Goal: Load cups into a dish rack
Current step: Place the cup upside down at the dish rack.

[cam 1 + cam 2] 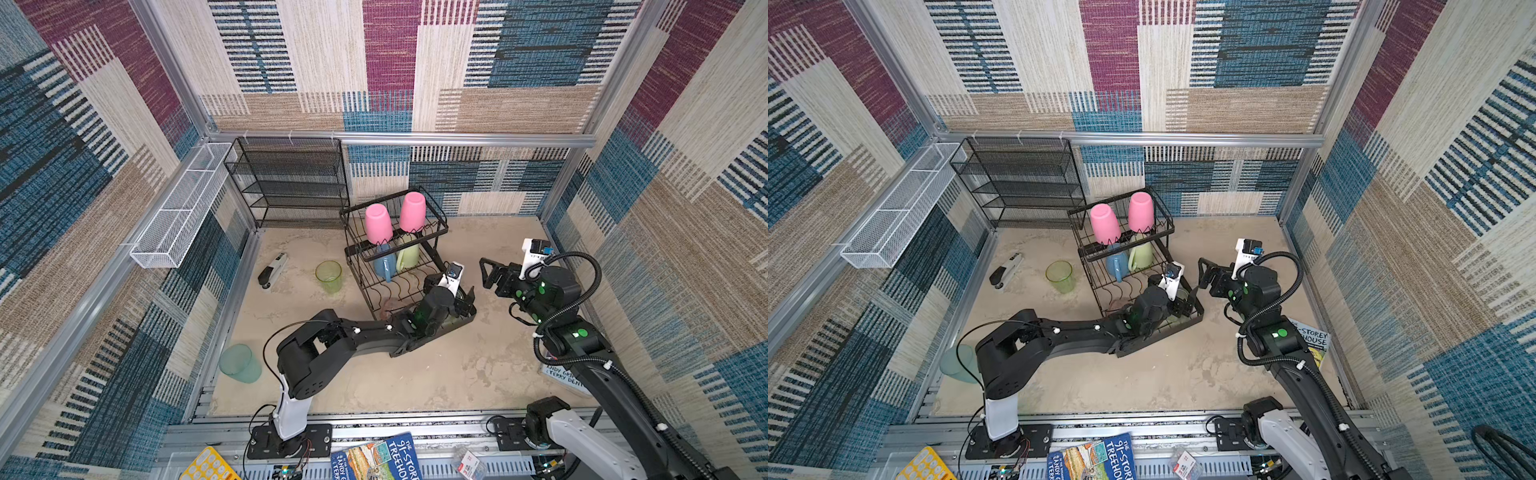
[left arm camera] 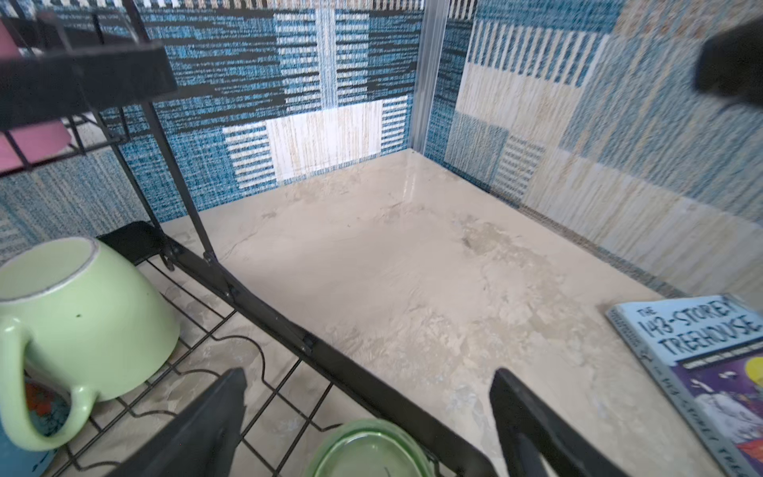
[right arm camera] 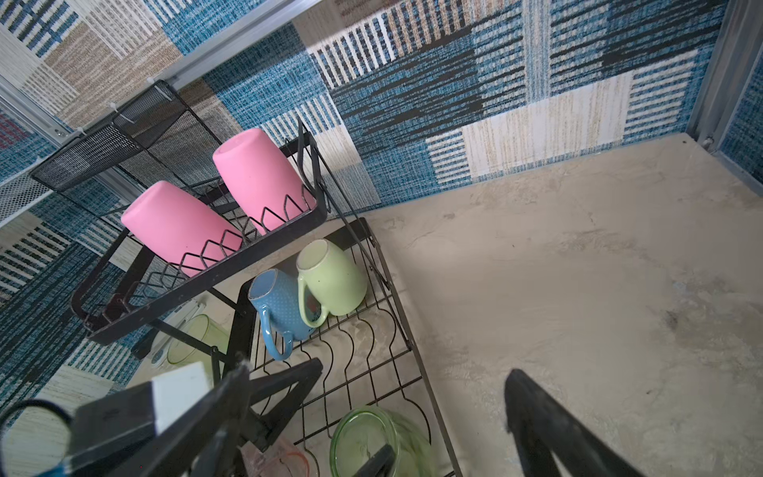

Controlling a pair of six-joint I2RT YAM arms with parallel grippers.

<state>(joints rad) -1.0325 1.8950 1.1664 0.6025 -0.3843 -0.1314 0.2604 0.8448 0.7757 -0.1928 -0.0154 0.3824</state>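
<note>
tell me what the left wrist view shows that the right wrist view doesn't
Only the left wrist view: the treehouse book lying on the table.

Only the right wrist view: the black mesh shelf unit, a loose green tumbler standing on the table beyond the rack, and a clear look at the two pink tumblers.

Both: the dish rack, the pale-green mug and the clear-green tumbler in its lower tray.

Dish rack matt black wire; pink tumblers smooth opaque plastic.
</note>
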